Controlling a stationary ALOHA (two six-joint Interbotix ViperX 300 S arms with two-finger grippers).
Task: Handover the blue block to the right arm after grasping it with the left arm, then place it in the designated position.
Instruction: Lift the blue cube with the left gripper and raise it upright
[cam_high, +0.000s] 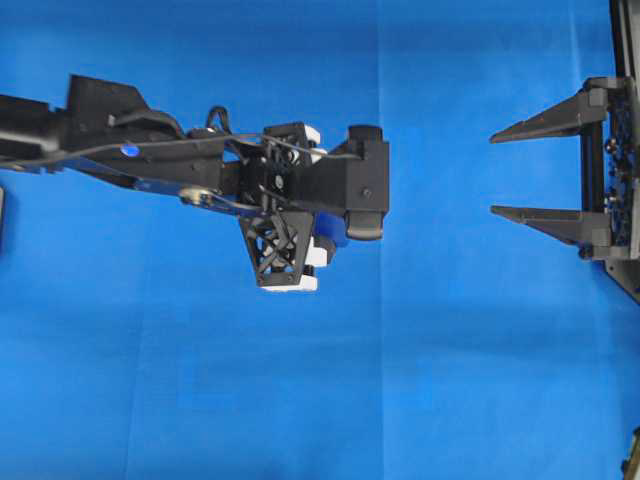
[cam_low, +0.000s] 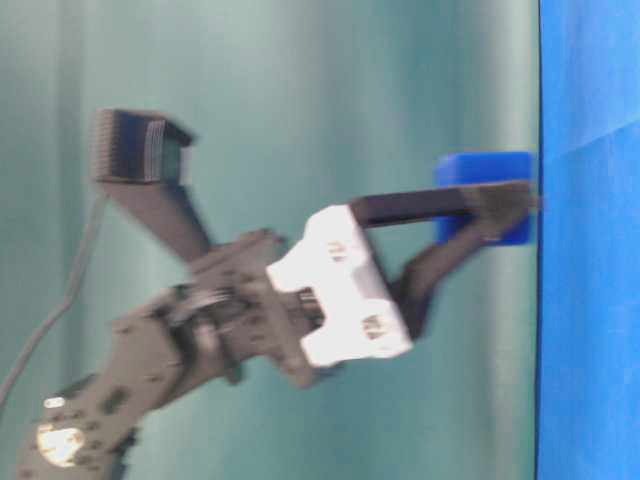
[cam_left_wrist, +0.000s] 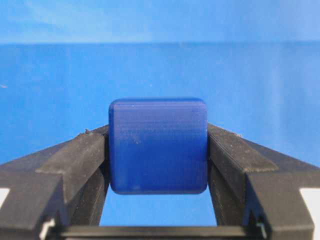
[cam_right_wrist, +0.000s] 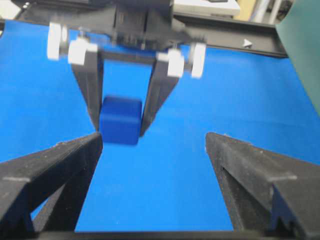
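Left gripper (cam_left_wrist: 158, 165): we see its two black fingers clamped on opposite sides of the blue block (cam_left_wrist: 158, 145).
Blue block: we find it pinched between those fingertips; in the table-level view it is held up in the air, clear of the blue cloth (cam_low: 590, 300).
Right gripper (cam_high: 500, 172): we see its jaws spread wide, holding nothing, well apart from the block.
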